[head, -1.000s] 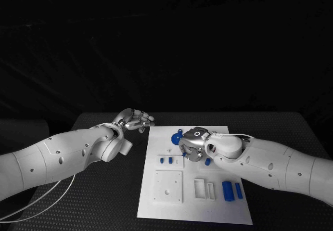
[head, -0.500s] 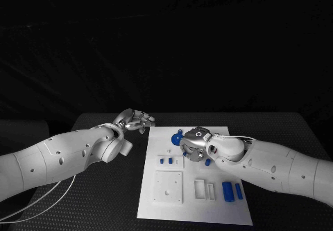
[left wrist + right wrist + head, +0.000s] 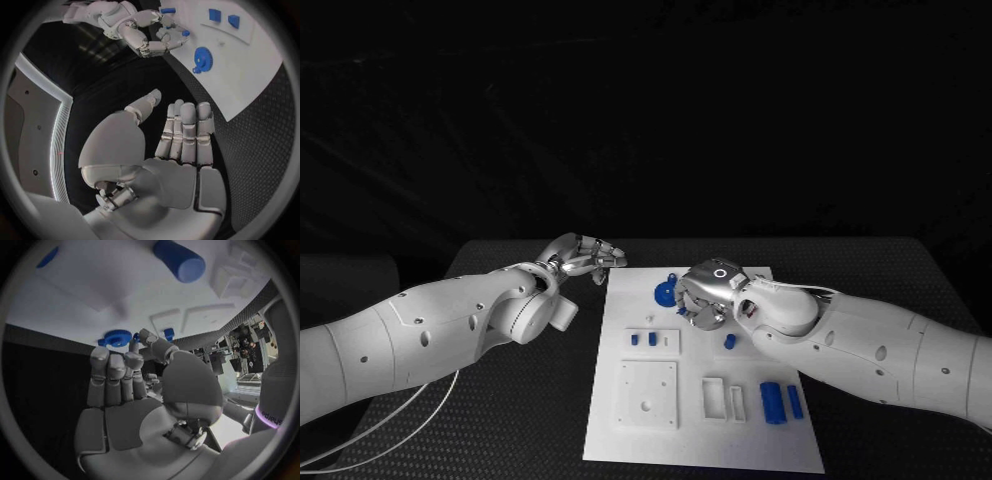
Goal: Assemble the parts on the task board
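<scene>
A: Item one, task board (image 3: 704,440)?
B: White plate, flat on the black counter (image 3: 516,420), central. Taken as landmark for all entries below.

A: Parts on it?
B: Blue gear (image 3: 665,293) near the far left corner of the task board, lying flat. Two small blue pegs (image 3: 645,339) standing in a white block, left of the board's middle. One small blue peg (image 3: 730,341) right of the middle. Two long blue cylinders (image 3: 780,400) side by side near the right edge, toward the near end. White square plate (image 3: 649,392) with holes at near left; two narrow white blocks (image 3: 724,392) between that plate and the cylinders.

A: Right hand (image 3: 705,296)?
B: Over the far part of the task board, just beside the blue gear, on its right. Fingers curled together, tips pointing down at the board. In the right wrist view, fingertips (image 3: 134,359) close by the gear with a small blue piece (image 3: 134,338) at the tips; whether pinched or merely touched, cannot tell.

A: Left hand (image 3: 583,255)?
B: Off the task board, above the counter just beyond the far left corner. Nothing held; fingers (image 3: 186,131) straight and side by side, thumb apart.
</scene>
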`<action>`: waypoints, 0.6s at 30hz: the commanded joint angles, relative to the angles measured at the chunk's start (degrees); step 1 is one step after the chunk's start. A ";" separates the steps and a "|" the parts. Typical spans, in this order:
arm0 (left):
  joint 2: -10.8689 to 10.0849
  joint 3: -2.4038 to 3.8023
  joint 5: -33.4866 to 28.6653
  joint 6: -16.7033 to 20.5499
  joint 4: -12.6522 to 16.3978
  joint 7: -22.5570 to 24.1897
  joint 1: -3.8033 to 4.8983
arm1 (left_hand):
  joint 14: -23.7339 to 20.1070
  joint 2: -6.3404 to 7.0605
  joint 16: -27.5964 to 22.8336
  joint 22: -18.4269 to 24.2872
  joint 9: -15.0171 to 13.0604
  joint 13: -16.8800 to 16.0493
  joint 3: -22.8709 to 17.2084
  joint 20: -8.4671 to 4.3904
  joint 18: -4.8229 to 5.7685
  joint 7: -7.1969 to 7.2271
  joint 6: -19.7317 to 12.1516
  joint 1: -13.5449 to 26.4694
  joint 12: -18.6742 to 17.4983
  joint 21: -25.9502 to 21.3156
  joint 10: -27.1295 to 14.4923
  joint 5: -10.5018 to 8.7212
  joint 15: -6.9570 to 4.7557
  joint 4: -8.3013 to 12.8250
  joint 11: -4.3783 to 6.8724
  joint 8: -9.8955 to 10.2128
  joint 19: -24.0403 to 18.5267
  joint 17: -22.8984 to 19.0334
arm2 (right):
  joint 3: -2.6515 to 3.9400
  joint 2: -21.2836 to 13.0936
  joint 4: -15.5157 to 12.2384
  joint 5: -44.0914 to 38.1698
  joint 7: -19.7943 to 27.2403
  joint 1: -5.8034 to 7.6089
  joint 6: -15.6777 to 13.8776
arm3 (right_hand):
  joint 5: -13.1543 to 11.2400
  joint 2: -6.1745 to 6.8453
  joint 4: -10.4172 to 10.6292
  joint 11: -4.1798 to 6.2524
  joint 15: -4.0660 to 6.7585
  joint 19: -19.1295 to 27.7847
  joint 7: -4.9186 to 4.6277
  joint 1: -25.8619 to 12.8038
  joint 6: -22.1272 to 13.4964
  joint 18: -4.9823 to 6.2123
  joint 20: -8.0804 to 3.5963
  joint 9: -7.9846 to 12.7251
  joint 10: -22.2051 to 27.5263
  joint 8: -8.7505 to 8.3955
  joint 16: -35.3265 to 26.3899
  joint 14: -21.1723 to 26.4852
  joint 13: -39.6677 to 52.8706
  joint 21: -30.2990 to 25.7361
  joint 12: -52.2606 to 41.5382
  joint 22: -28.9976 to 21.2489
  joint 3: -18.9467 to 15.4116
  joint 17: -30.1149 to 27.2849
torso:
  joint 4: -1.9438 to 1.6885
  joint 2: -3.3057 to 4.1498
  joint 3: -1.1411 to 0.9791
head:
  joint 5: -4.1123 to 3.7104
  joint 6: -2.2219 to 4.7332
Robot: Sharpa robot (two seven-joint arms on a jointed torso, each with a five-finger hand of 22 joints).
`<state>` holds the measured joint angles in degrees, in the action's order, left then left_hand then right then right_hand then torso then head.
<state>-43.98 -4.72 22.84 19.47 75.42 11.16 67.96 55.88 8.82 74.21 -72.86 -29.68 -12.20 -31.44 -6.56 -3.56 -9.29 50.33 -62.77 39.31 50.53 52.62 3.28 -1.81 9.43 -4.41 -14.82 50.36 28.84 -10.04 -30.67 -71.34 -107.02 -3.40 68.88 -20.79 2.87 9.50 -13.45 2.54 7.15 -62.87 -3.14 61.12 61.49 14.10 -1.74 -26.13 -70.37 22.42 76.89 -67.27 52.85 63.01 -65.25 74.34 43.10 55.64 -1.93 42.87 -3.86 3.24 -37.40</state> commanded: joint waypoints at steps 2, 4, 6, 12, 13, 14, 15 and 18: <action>0.16 -0.01 -4.72 -3.83 1.13 -2.72 0.11 | 0.63 0.28 -1.23 0.12 -0.09 0.91 0.60 -0.58 -1.60 -0.49 -0.90 1.38 -2.83 -0.68 1.21 -0.22 0.43 -0.68 -0.43 -0.29 0.34 -0.34 | 1.95 -1.04 -1.56 4.75 -2.11 0.01 -3.83 | -0.08 -0.39 -0.25 0.00 0.06 -0.55 -0.64 -0.01 1.10 0.90 0.04 -0.08 -0.35 0.24 0.19 -0.56 0.08 0.33 -0.13 -0.11 0.12 -0.08 | 0.03 -0.04 -0.01 | -0.06 0.85; 0.16 -0.04 -5.82 -4.90 1.71 -3.83 0.11 | 1.63 0.71 -2.46 0.28 -0.21 1.75 0.83 -0.54 -1.89 -0.30 -0.57 2.42 -5.22 -0.94 2.24 -0.32 0.30 -1.48 -0.62 -0.63 0.84 -0.86 | 2.91 -1.46 -2.10 6.63 -2.44 0.01 -3.96 | -0.08 -0.35 -0.25 0.01 0.09 -0.59 -0.64 0.03 1.08 0.90 0.02 -0.09 -0.36 0.24 0.18 -0.58 0.08 0.33 -0.11 -0.14 0.17 -0.09 | 0.03 -0.05 -0.01 | -0.14 1.15; 0.25 -0.08 -7.82 -5.54 2.44 -4.93 0.11 | 2.58 1.06 -3.70 0.50 -0.24 2.61 0.89 -0.42 -2.08 -0.22 -0.48 3.14 -7.63 -1.24 2.79 -0.39 0.54 -2.05 -0.69 -0.79 1.23 -1.42 | 3.65 -1.90 -2.70 7.39 -2.80 0.02 -4.04 | -0.08 -0.31 -0.25 0.01 0.11 -0.62 -0.64 0.04 1.07 0.90 0.00 -0.10 -0.38 0.24 0.17 -0.60 0.09 0.32 -0.08 -0.16 0.21 -0.10 | 0.09 -0.07 -0.01 | -0.22 1.69; 0.89 -0.17 -13.47 -4.68 3.88 -5.43 0.10 | 5.46 2.16 -7.47 1.37 -0.11 4.70 0.74 -0.04 -2.75 -0.28 -0.87 2.45 -14.38 -2.24 5.22 -0.42 0.82 -1.40 -1.13 -0.93 2.71 -2.89 | 5.24 -2.35 -3.87 9.73 -3.86 0.02 -4.29 | -0.08 -0.29 -0.22 0.00 0.17 -0.68 -0.65 0.04 1.04 0.90 -0.03 -0.12 -0.38 0.23 0.14 -0.63 0.11 0.30 -0.03 -0.21 0.27 -0.12 | 0.31 -0.08 0.01 | -0.24 2.51; 0.97 -0.18 -14.69 -4.31 4.05 -5.25 0.10 | 5.70 2.34 -8.14 1.54 0.00 5.05 0.73 0.10 -2.79 -0.16 -1.25 2.31 -15.39 -2.47 5.27 -0.52 0.95 -1.21 -1.31 -0.78 2.83 -3.13 | 5.36 -2.37 -4.03 10.51 -4.02 0.03 -4.28 | -0.08 -0.30 -0.21 0.00 0.19 -0.70 -0.65 0.05 1.02 0.90 -0.04 -0.12 -0.38 0.22 0.13 -0.63 0.11 0.30 -0.02 -0.22 0.29 -0.12 | 0.38 -0.11 0.01 | -0.22 2.69; 1.09 -0.21 -16.23 -3.85 4.25 -4.99 0.10 | 6.05 2.49 -8.76 1.69 0.05 5.31 0.74 0.20 -2.84 0.03 -1.44 2.20 -16.22 -2.68 5.67 -0.38 1.06 -1.07 -1.32 -0.74 2.99 -3.32 | 5.54 -2.35 -4.20 11.31 -4.23 0.04 -4.29 | -0.08 -0.30 -0.21 0.00 0.20 -0.70 -0.66 0.05 1.02 0.90 -0.04 -0.13 -0.38 0.22 0.13 -0.63 0.12 0.30 -0.01 -0.22 0.30 -0.12 | 0.47 -0.13 0.00 | -0.22 2.82; 1.23 -0.24 -17.51 -3.30 4.43 -4.67 0.10 | 6.49 2.65 -9.31 1.83 0.07 5.54 0.76 0.22 -2.92 -0.07 -1.47 2.03 -17.02 -2.85 6.19 -0.44 1.00 -0.88 -1.34 -0.79 3.20 -3.46 | 5.73 -2.28 -4.34 11.52 -4.47 0.04 -4.40 | -0.08 -0.29 -0.21 0.00 0.20 -0.71 -0.66 0.04 1.01 0.90 -0.05 -0.13 -0.38 0.22 0.13 -0.63 0.12 0.30 0.00 -0.23 0.30 -0.12 | 0.52 -0.14 0.00 | -0.21 2.87; 1.72 -0.35 -19.79 -1.71 4.89 -4.05 0.10 | 7.41 2.86 -10.72 2.14 0.10 6.32 0.84 0.27 -2.98 -0.12 -1.33 1.86 -19.38 -3.32 6.79 -0.45 1.06 -0.60 -1.31 -1.03 3.64 -3.73 | 6.32 -1.90 -4.48 13.08 -5.05 0.04 -4.66 | -0.08 -0.29 -0.20 0.00 0.22 -0.73 -0.66 0.05 0.99 0.90 -0.06 -0.13 -0.38 0.21 0.11 -0.64 0.13 0.29 0.02 -0.24 0.33 -0.13 | 0.73 -0.21 -0.05 | -0.24 3.09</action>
<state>-42.52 -5.07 9.06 16.44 79.93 6.72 67.96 62.87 11.39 63.64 -70.74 -29.66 -5.95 -30.59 -6.33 -3.31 -9.40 49.00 -60.83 20.15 47.33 58.17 3.05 -0.82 8.57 -4.78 -15.59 53.68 25.15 -3.83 -32.74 -75.64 -97.30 -6.86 68.92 -24.43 2.87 9.51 -13.61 2.45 7.24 -63.15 -3.24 61.11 61.61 14.10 -1.65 -26.21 -70.46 22.39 76.89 -67.58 52.90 63.01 -65.23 74.16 43.26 55.59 -1.46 42.72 -3.86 2.99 -34.52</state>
